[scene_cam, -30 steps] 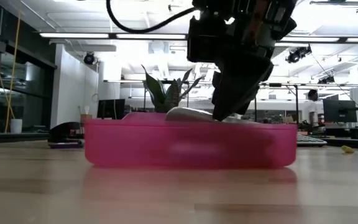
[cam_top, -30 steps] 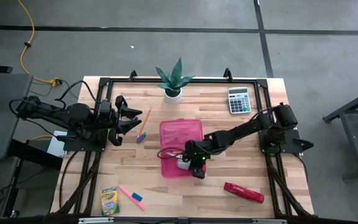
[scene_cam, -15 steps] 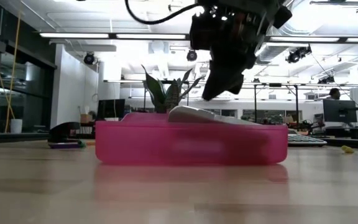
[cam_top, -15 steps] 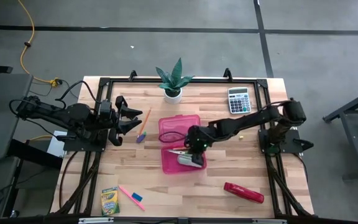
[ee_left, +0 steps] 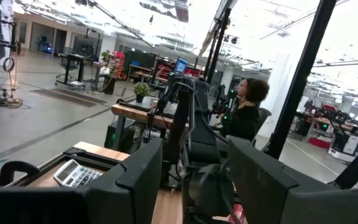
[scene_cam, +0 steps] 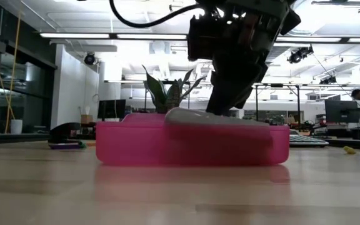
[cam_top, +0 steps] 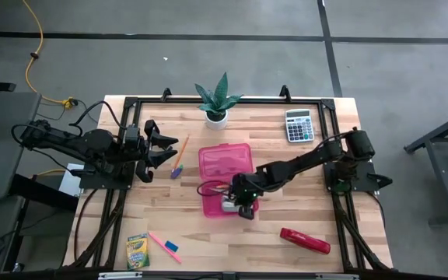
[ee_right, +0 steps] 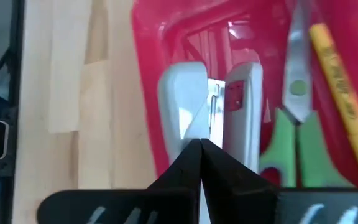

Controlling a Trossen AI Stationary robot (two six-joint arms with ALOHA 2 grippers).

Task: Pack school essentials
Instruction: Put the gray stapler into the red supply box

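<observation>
Scissors (ee_right: 296, 118) lie lengthwise in the glossy pink plastic box (cam_top: 225, 162), blades toward twelve o'clock.
Right gripper (ee_right: 201, 149) fingers pressed together, empty; left gripper (cam_top: 159, 148) spread, empty.

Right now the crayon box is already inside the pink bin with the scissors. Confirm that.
Not right. The high view shows the crayon box on the table near its front left corner, outside the pink bin. The scissors do lie in the bin, per the right wrist view.

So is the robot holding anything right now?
No. The right tool is shut and empty at the stationery set; the left tool is open and empty.
</observation>
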